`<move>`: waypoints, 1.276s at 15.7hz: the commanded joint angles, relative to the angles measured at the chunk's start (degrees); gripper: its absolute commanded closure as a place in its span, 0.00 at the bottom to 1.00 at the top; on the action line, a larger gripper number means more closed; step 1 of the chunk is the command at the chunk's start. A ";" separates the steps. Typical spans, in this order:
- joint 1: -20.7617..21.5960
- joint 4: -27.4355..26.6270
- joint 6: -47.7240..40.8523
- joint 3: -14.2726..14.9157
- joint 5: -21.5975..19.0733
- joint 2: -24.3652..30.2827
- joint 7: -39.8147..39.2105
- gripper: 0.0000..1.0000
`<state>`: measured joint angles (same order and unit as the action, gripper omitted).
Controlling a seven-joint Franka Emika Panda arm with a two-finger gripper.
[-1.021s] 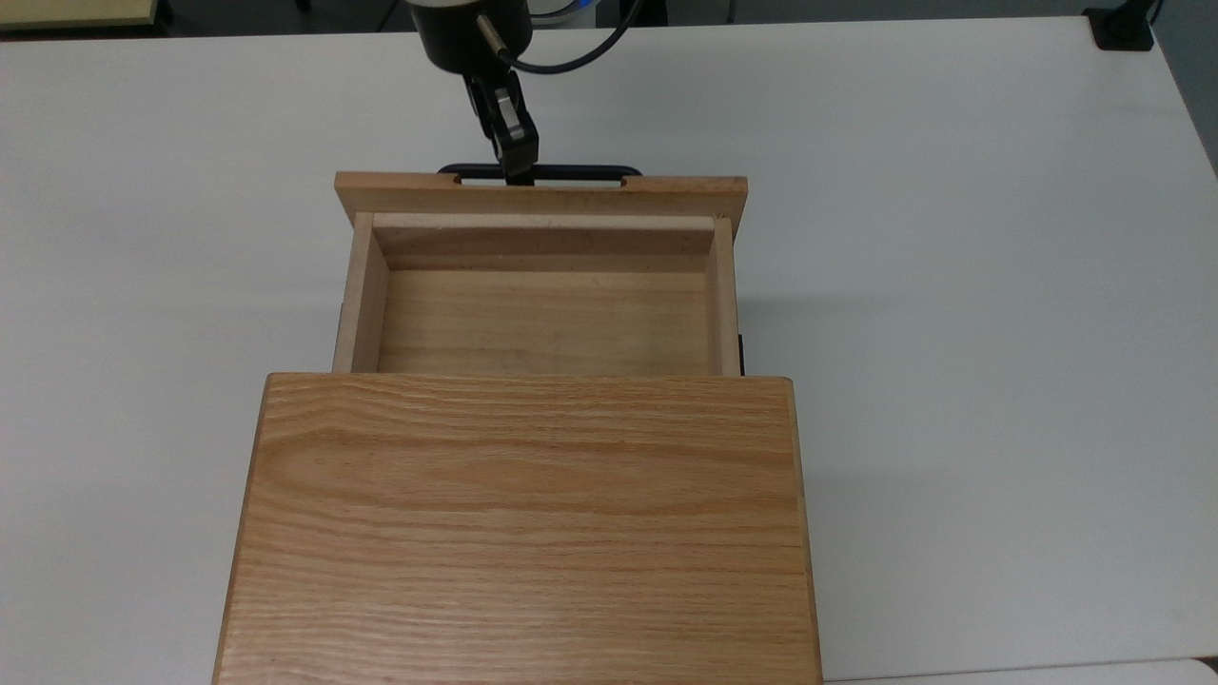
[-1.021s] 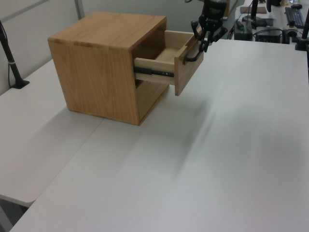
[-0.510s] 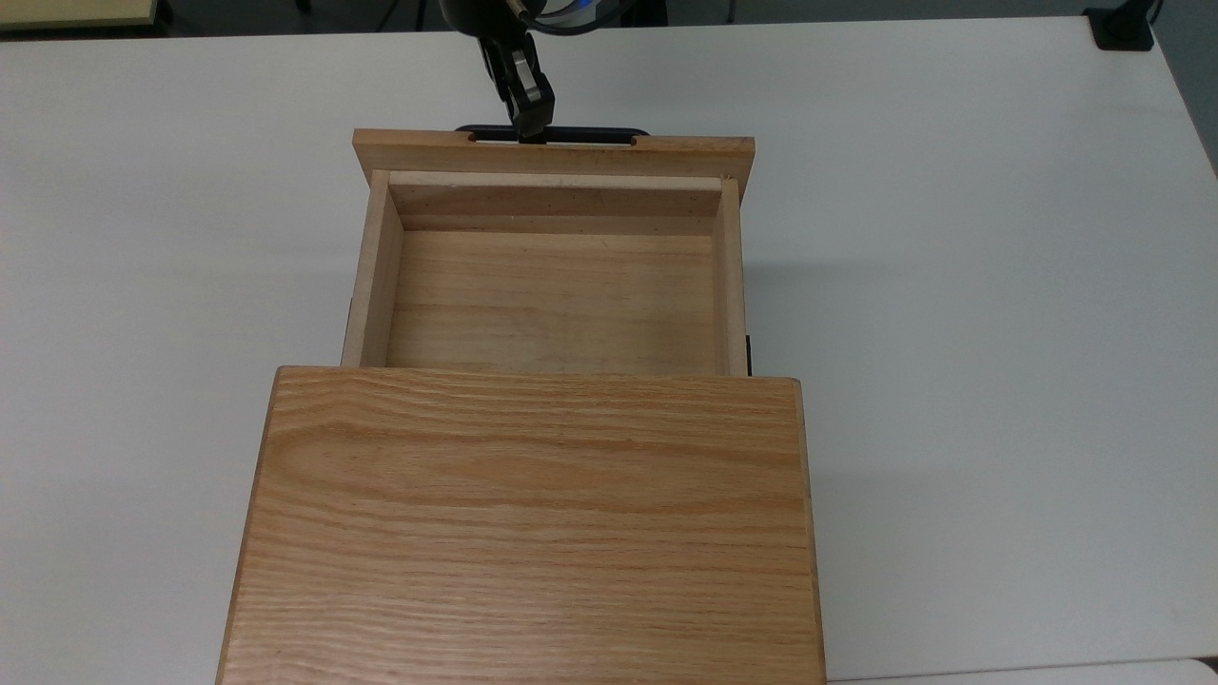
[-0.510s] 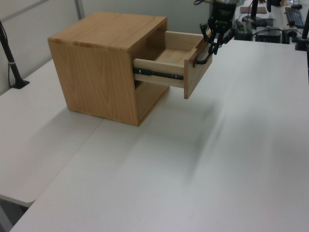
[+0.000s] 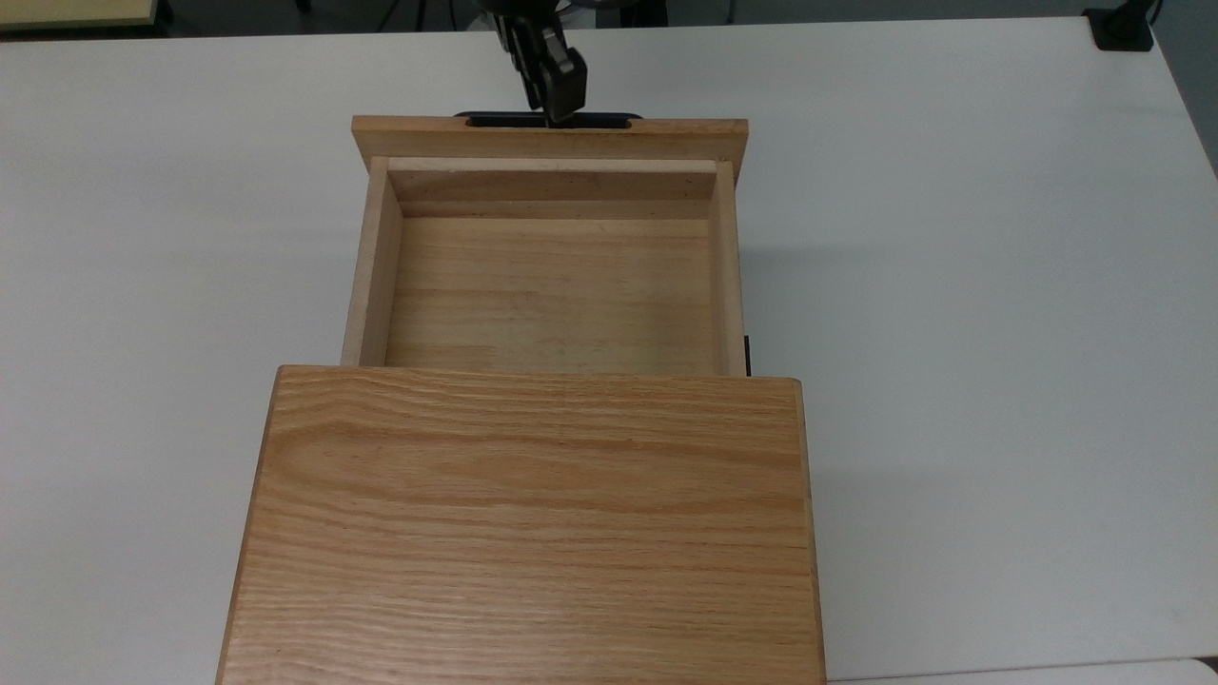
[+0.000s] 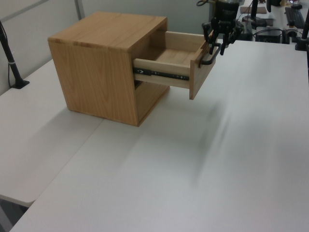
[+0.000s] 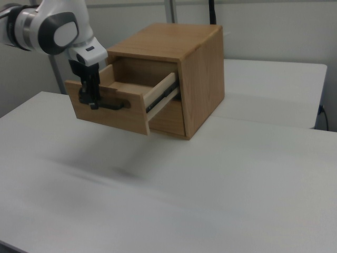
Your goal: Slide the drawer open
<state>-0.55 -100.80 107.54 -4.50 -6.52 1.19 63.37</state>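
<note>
Top view: drawer (image 5: 550, 290) slid well out of cabinet (image 5: 523, 528), front panel at far end; hand (image 5: 561, 107) opening around black bar handle (image 5: 547, 120) near its middle.
Left view: drawer (image 6: 181, 60) projects toward the left view's right, black side rail showing; hand (image 6: 216, 48) at handle.
Right view: drawer (image 7: 118, 103) extended over white desk (image 7: 210, 184); hand (image 7: 92, 103) opening at handle.

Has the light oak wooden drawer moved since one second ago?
Yes. The light oak wooden drawer has slid further out of the oak cabinet, toward the top view's upper edge, following the tool.
</note>
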 commanded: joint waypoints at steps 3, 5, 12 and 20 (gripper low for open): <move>-0.06 1.04 -4.00 -0.24 2.04 2.50 -5.16 0.00; -0.67 1.65 -6.10 -0.16 1.95 3.21 -11.39 0.00; -0.94 2.89 -8.75 -0.15 5.71 4.26 -39.05 0.00; -0.41 5.59 -9.98 0.90 10.47 1.81 -63.19 0.00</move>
<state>-1.46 -97.92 99.72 -4.40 2.15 4.44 4.26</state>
